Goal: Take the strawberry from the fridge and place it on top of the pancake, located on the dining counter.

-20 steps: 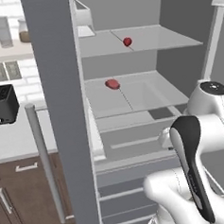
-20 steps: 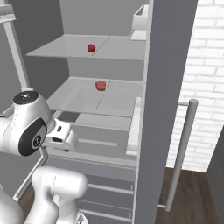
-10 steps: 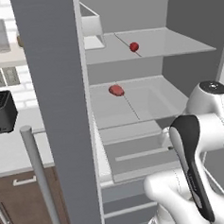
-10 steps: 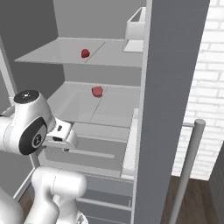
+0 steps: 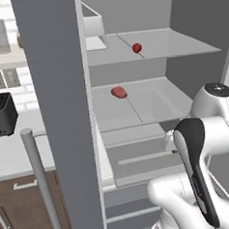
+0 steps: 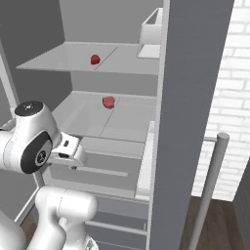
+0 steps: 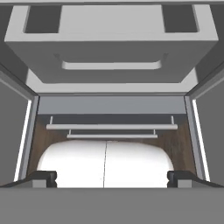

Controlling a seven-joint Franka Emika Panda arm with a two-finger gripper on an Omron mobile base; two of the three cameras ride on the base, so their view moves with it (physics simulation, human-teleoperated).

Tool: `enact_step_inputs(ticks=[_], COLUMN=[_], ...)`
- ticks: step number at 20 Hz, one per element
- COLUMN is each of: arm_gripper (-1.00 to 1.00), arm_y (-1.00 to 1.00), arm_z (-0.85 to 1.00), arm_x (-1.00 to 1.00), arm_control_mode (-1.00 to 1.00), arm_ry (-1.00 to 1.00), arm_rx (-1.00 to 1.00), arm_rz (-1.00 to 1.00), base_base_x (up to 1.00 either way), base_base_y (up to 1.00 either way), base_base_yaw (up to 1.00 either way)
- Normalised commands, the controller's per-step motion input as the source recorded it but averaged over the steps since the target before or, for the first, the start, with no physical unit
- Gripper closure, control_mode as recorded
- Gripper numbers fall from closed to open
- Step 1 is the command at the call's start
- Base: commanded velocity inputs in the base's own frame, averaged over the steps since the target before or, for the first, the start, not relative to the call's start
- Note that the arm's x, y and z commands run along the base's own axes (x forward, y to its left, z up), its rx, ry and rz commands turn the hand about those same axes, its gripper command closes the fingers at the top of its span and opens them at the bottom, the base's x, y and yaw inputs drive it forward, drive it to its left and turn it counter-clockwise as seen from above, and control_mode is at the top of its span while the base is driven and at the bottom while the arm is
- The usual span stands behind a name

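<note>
Grey and open, the fridge (image 5: 150, 109) spans both base views, one door edge (image 5: 58, 115) running down the left of the left view and its pale shelves at centre. Below the shelves sits a drawer (image 7: 111, 48), at the top of the hand view, with the tool (image 7: 111, 178) at that frame's bottom, spread wide and holding nothing. Two small red items lie inside: one on the upper shelf (image 5: 137, 48) and one on the middle shelf (image 5: 118, 92); which is the strawberry I cannot tell.

Noted matte grey fridge (image 5: 61, 91), pale grey shelves (image 5: 150, 48), bright red strawberry (image 5: 137, 48), white brick wall (image 6: 229, 97), black toaster (image 5: 1, 114).
</note>
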Motion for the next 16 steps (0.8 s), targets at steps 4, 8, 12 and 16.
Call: enact_step_inputs(ticks=[4, 8, 12, 16], arm_gripper=[-1.0, -1.0, -1.0, -1.0], arm_y=[0.0, 0.04, 0.04, 0.04], arm_z=[0.0, 0.23, 0.49, 0.75], arm_x=[0.0, 0.0, 0.0, 0.05], arm_control_mode=[-1.0, -1.0, -1.0, -1.0], arm_ry=[-0.04, -0.24, -0.47, -0.6], arm_rx=[0.0, -0.04, -0.05, -0.03], arm_rz=[0.0, 0.0, 0.01, 0.03], base_base_x=[0.01, 0.0, 0.0, 0.0], base_base_y=[0.0, 0.0, 0.0, 0.0], base_base_yaw=[0.0, 0.0, 0.0, 0.0])
